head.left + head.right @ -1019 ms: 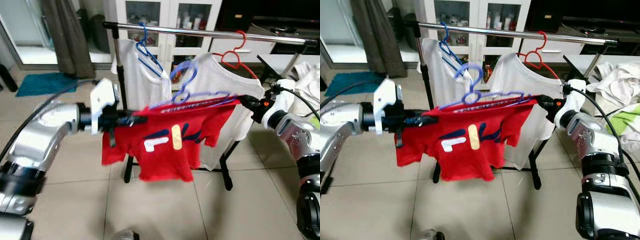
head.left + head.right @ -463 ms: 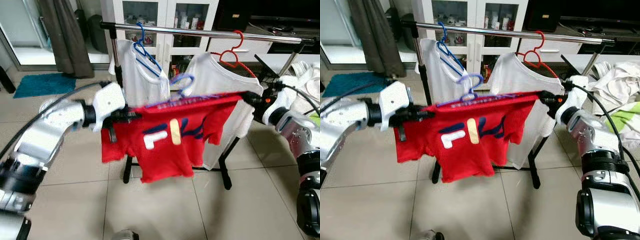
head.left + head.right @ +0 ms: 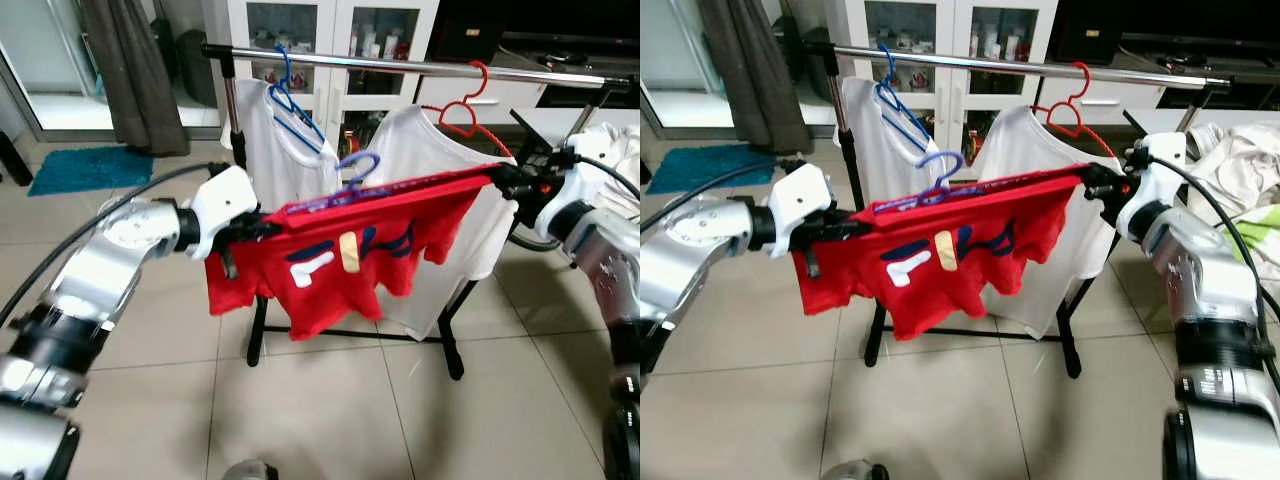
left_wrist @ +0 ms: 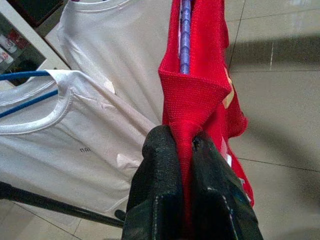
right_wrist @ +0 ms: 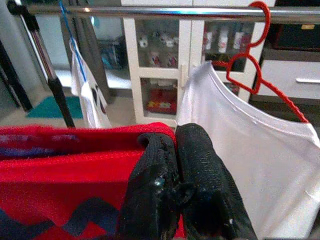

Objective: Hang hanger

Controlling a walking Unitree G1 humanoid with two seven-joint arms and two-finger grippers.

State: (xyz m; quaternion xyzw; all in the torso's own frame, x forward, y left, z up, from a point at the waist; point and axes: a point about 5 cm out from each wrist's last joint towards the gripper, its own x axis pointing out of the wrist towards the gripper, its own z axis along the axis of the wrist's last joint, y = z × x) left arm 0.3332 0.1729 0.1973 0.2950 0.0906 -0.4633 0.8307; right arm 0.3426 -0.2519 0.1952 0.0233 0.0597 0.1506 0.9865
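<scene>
The left gripper (image 4: 187,150) pinches a fold of the red shirt (image 4: 200,95) between its two black fingers (image 4: 160,170), which are closed tight on the cloth. Just beyond the pinch, a purple hanger (image 4: 185,35) runs along inside the shirt's open edge. Behind hang two white shirts (image 4: 120,55), the nearer one on what looks like a blue hanger (image 4: 25,102). A dark bar (image 4: 55,206) crosses below them, above the pale tiled floor (image 4: 280,115).

Head stereo downward; wrist close-ups.
</scene>
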